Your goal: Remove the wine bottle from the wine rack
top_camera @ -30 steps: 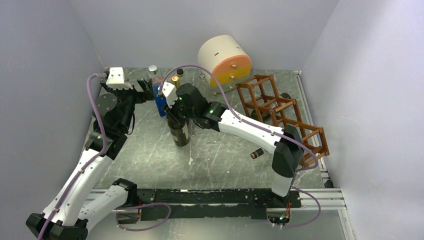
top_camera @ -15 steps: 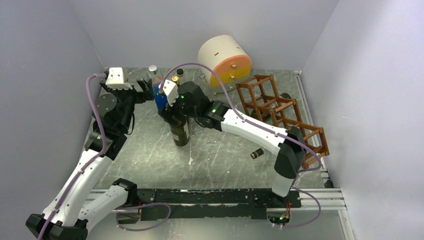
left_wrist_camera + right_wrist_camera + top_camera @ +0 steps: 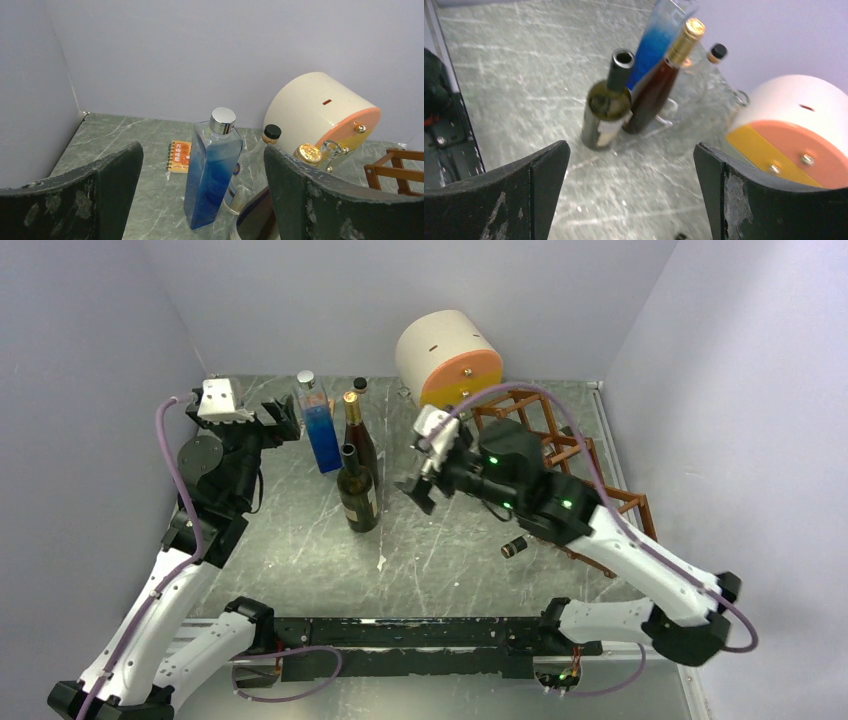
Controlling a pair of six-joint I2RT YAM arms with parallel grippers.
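Note:
The dark green wine bottle stands upright on the marble table, free of both grippers; the right wrist view shows it as well. The reddish-brown wine rack sits at the right, mostly hidden behind my right arm. My right gripper hovers open and empty to the right of the bottle, apart from it. My left gripper is open and empty at the back left, facing the blue bottle.
A brown bottle with a gold cap, the blue square bottle and a clear bottle with a black cap stand behind the wine bottle. A cream drum with an orange face lies at the back. A dark bottle neck pokes out near the rack. A small orange notebook lies flat.
My right gripper opened, let go of the green wine bottle and drew back to the right. The bottle stays standing. My left gripper shifted slightly left.

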